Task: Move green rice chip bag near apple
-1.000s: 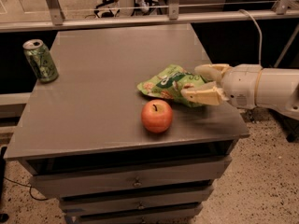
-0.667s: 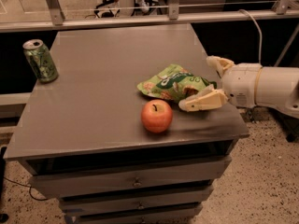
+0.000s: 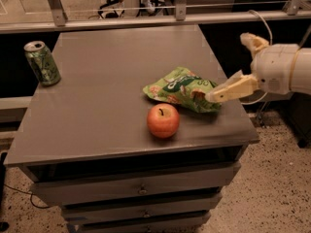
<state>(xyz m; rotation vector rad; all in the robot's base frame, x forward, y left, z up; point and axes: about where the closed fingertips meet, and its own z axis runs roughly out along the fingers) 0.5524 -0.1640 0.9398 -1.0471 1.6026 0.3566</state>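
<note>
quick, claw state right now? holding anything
Claw: open, holding nothing, at the right end of the green rice chip bag, which lies on the table beside the apple.

Rice chip bag (image 3: 182, 89) lay on drawer cabinet top (image 3: 107, 72), right of centre. Apple (image 3: 163, 121) sat just in front of the bag, slightly left, nearer the front edge. Soda can (image 3: 43, 63) stood upright at far left, well apart from both. Gripper (image 3: 226, 67) hung at the cabinet's right edge, fingers spread, lower finger (image 3: 233, 88) over the bag's right end.

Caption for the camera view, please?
The green rice chip bag lies beside the apple; the open gripper is next to the bag.
</note>
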